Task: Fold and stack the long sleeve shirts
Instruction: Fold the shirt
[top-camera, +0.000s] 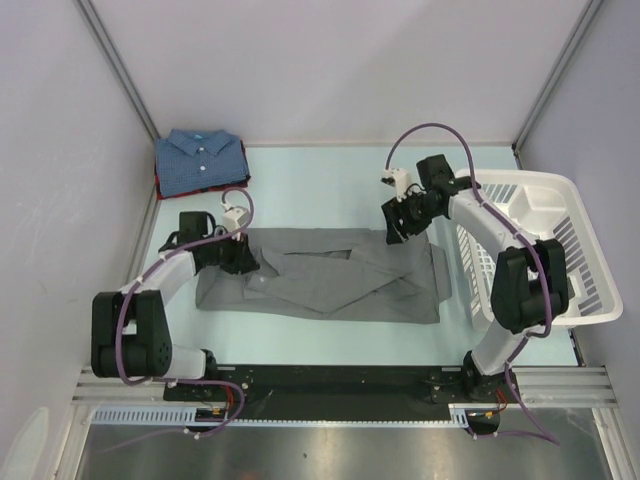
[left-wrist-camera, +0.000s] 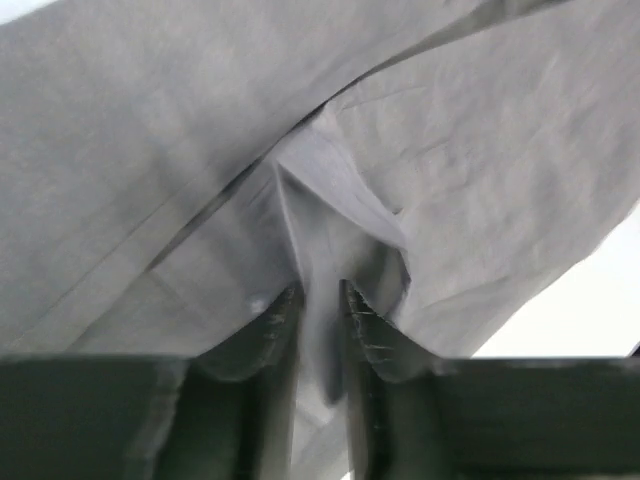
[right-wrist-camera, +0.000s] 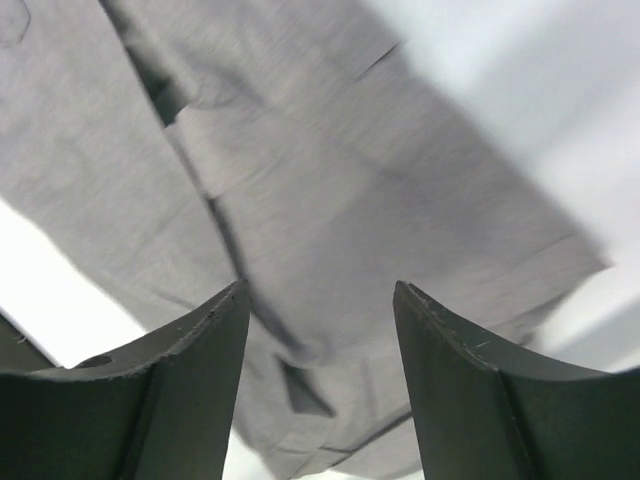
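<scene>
Left gripper (left-wrist-camera: 320, 292) pinches a fold of the plain grey collared cloth shirt (top-camera: 330, 278) (to fold it, I think); right gripper (right-wrist-camera: 320, 292) hangs wide, empty

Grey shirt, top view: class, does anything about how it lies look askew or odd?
Yes. The grey shirt lies rumpled and only partly folded: a flap runs slantwise across its middle, and its left end is puckered into a ridge pinched in the left gripper. The folded blue shirt looks tidy.
</scene>
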